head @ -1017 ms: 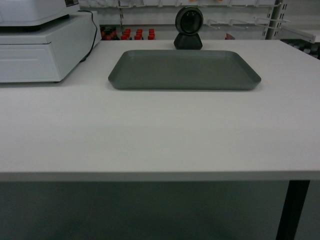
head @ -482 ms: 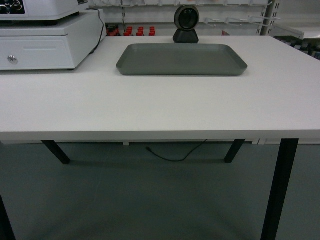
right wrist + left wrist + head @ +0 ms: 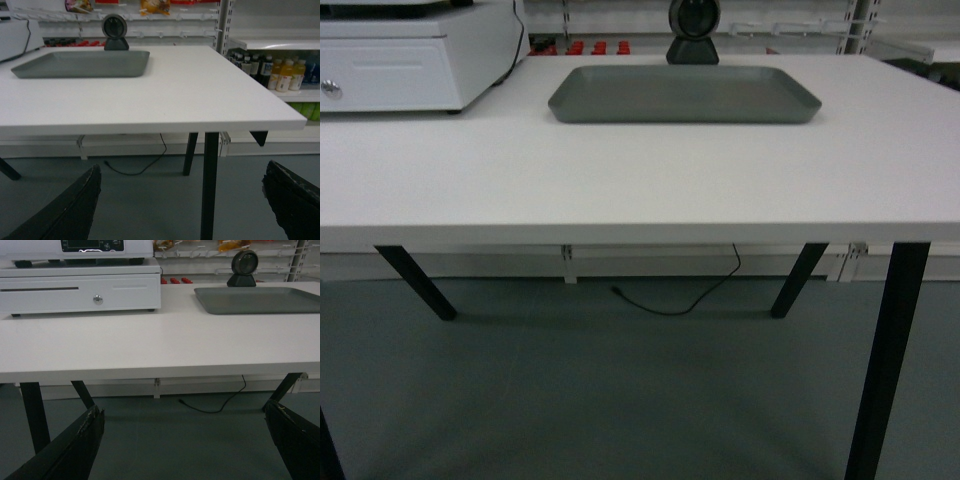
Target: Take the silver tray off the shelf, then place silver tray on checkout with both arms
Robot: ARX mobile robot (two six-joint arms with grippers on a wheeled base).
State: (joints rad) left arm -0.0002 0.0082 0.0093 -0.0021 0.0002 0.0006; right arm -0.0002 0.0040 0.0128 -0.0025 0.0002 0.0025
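The silver tray (image 3: 685,93) lies flat on the white checkout (image 3: 620,190), toward its far edge, with nothing touching it. It also shows in the left wrist view, the tray (image 3: 257,299) at the upper right of the checkout (image 3: 150,345), and in the right wrist view, the tray (image 3: 82,63) at the upper left of the checkout (image 3: 200,95). My left gripper (image 3: 185,440) is open and empty, low in front of the table over the floor. My right gripper (image 3: 182,200) is open and empty too, near the table's right front leg. Neither gripper appears in the head view. Store shelves are in view behind the checkout.
A white cash drawer (image 3: 390,65) stands at the checkout's back left. A black round scanner (image 3: 693,30) stands just behind the tray. Black slanted legs (image 3: 885,360) hold the table, and a cable (image 3: 670,300) lies on the floor beneath. Store shelves with bottles (image 3: 280,72) stand to the right.
The head view has drawn back and lower from the checkout, so more of its legs and the floor underneath has come into sight. The tray has stayed where it lies.
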